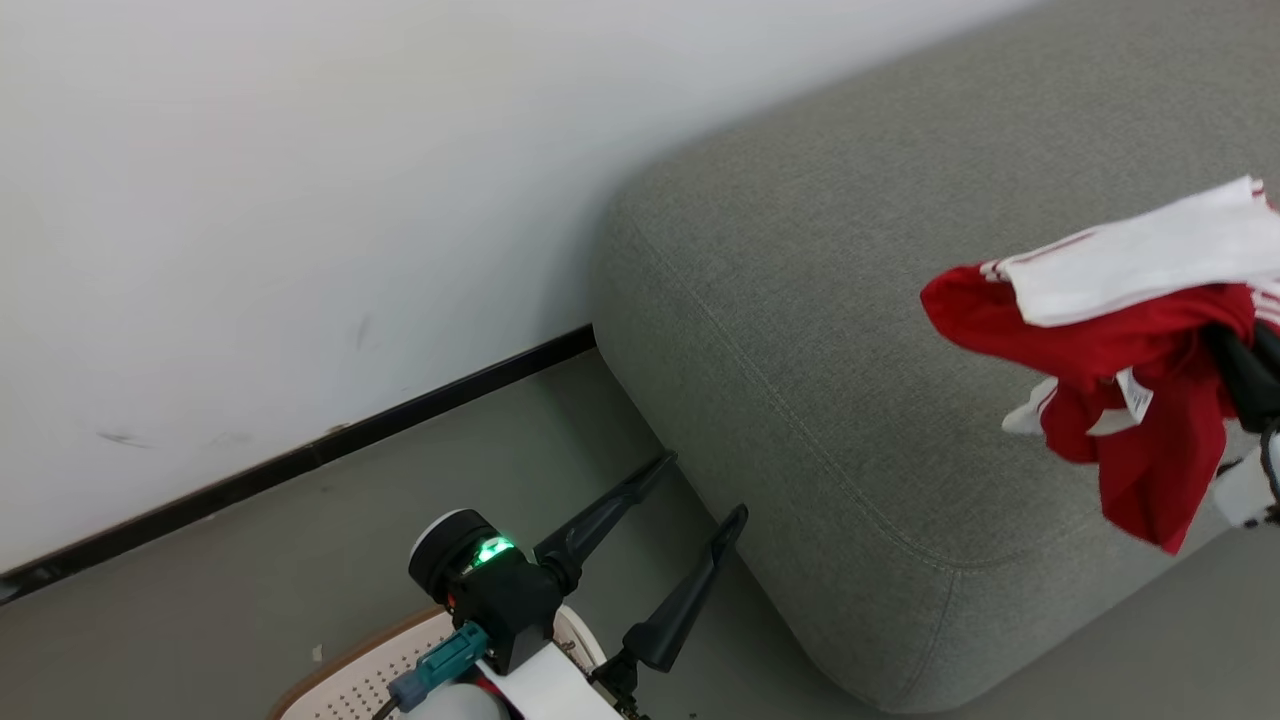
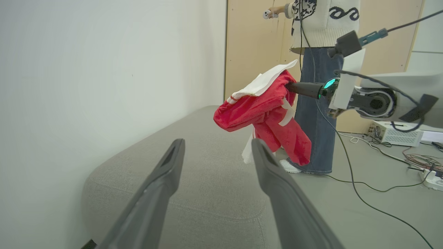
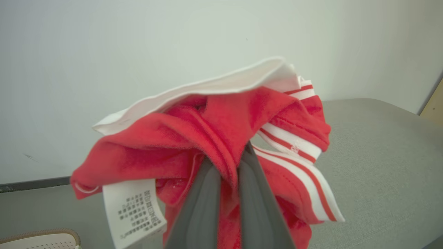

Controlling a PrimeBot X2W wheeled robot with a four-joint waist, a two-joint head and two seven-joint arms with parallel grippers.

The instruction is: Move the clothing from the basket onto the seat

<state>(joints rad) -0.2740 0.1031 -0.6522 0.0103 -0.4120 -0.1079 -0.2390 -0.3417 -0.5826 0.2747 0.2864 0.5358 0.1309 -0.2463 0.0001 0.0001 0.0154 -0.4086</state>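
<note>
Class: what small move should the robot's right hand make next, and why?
Probably lower the right hand toward the seat. It is shut on the red garment, which hangs in the air near the seat's edge without touching it.

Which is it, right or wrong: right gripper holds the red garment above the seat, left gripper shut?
Wrong on one point: the left gripper is open, as the left wrist view shows. The right gripper does hold the red garment above the seat.
</note>
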